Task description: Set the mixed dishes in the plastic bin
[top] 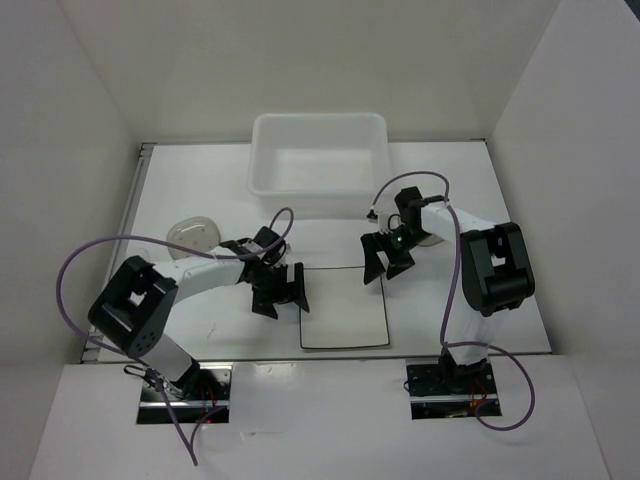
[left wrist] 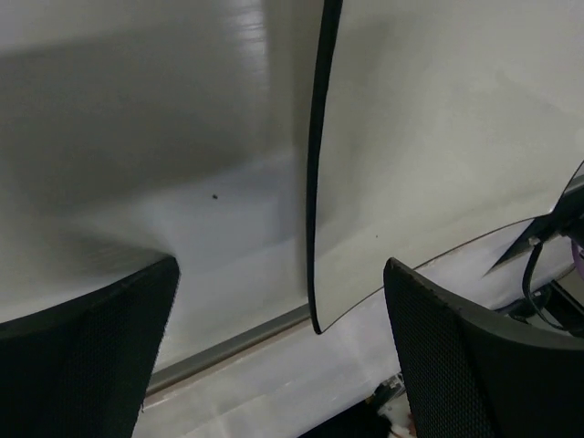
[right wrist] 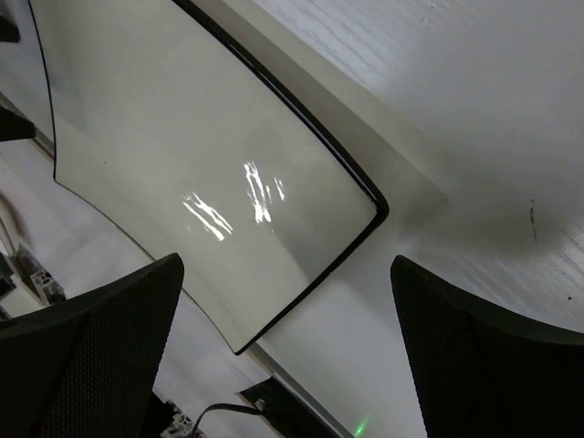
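Plate (top: 345, 310) flat on the worktop (top: 470, 190), near centre, between the two arms. It sits well short of the bin (top: 318, 118).

Bin is at the far edge, centred, upright. Can't tell what's inside from the top view.

One round dish (top: 192, 235) is on the worktop far left, beyond the left arm's forearm and well apart from both plate and bin.

Left hand (top: 281, 297): spread wide, pinching nothing. It sits at the middle of the plate's left edge. In the wrist view the fingers (left wrist: 91, 356) flank the plate's dark left rim, which runs down between them, with the near-left corner showing low in the frame. Can't tell if either finger touches the plate or the worktop.

Right hand (top: 386, 265): spread wide too, nothing between the fingers (right wrist: 82, 356). It's at the plate's far-right corner. In its wrist view a rounded plate corner lies in the gap, bare worktop to the right of it, and glare streaks on the plate surface. Contact with the plate: can't tell.

The two hands are apart from each other, one at the middle of the plate's left edge, the other at its far-right corner. Purple cables loop off both arms, clear of the plate.
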